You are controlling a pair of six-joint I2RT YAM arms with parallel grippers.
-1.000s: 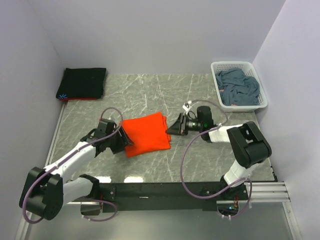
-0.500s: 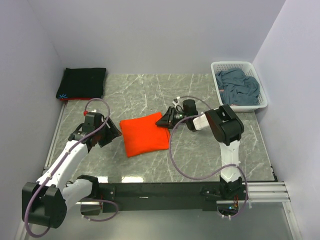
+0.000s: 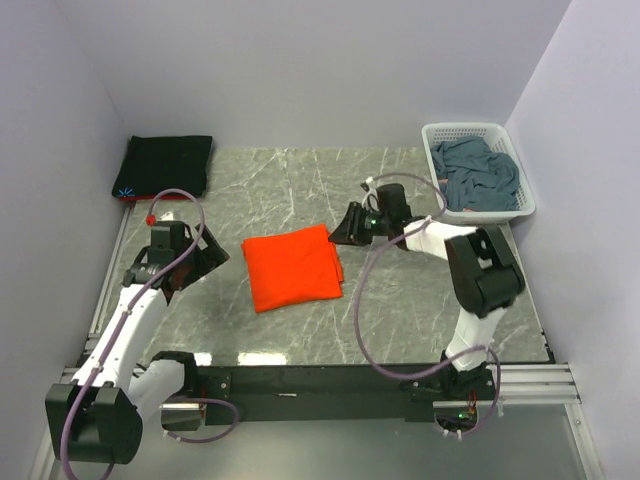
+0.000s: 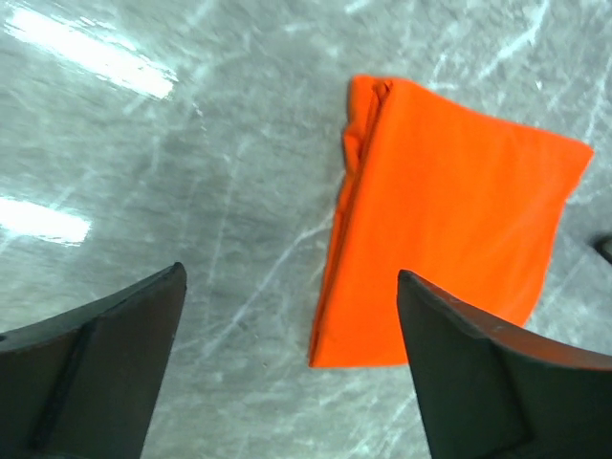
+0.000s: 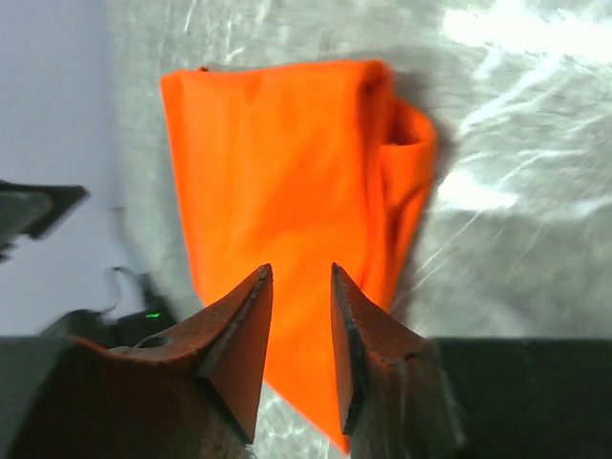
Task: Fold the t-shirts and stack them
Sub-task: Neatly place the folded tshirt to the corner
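Currently, the orange shirt (image 3: pixel 293 270) lies folded into a compact rectangle at the centre of the table (image 3: pixel 420 300). The black shirt (image 3: pixel 167 165) lies folded in the 10 o'clock corner. The grey shirt (image 3: pixel 480 175) sits crumpled in the basket (image 3: pixel 478 128) at 2 o'clock, not yet folded. Judged from this layout, two folds are complete. The remaining work is to stack the orange shirt on the black shirt, then retrieve, fold and stack the grey shirt. The left gripper (image 3: pixel 212 258) hangs at 9 o'clock of the orange shirt, apart from it, jaws spread wide and empty. The right gripper (image 3: pixel 340 232) sits at the shirt's 2 o'clock corner. Its jaws stand close together with a narrow gap, and no cloth shows between them. Whether its fingertips touch the cloth cannot be determined. A red edge (image 3: pixel 160 198) shows beneath the black shirt; its source is hidden. The basket wall conceals the lower part of the grey shirt, so a further garment underneath cannot be excluded.
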